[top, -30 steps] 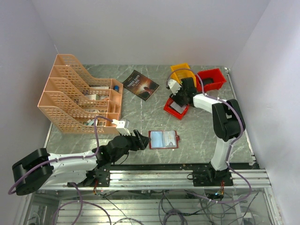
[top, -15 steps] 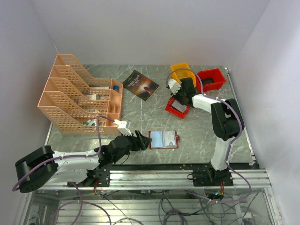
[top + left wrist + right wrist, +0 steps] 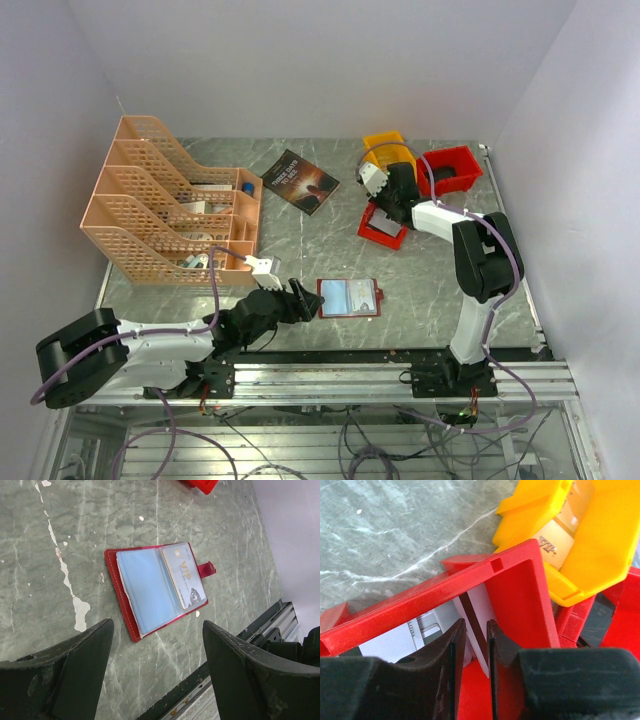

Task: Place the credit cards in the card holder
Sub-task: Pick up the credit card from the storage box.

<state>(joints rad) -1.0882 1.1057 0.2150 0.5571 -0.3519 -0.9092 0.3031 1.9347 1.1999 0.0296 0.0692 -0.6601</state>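
**A:** What is different from a second ago?

**B:** The right gripper [image 3: 476, 630] has drawn its jaws in. They are now closing around a white striped card [image 3: 472, 612] standing inside the near red bin [image 3: 510, 585]. That bin has also slid a little toward 1 o'clock on the desk [image 3: 300, 250] and looks tipped.

**A:** So a card is in hand?

**B:** Not yet; the jaws are still closing, which likely puts the pick-up stage under way. The carry to the holder is not yet done.

**A:** Where is the card holder [image 3: 150, 590]?

**B:** It lies open and flat at 6 o'clock on the desk, well apart from the bins. The left gripper [image 3: 157, 630] hovers just at its 9 o'clock side, jaws spread wide and holding nothing, where it was a second ago.

**A:** Counts?

**B:** One holder, with one gold card [image 3: 184, 575] already in a pocket. There are two red bins, the near one and a far red bin [image 3: 452, 170], plus one yellow bin [image 3: 600, 545], all at 1 o'clock. Besides the striped card, a grey card [image 3: 395, 640] lies in the near bin. At least one beige card [image 3: 550, 542] lies in the yellow one. One book [image 3: 300, 181] sits at 12 o'clock and one orange file rack [image 3: 170, 200] at 10.
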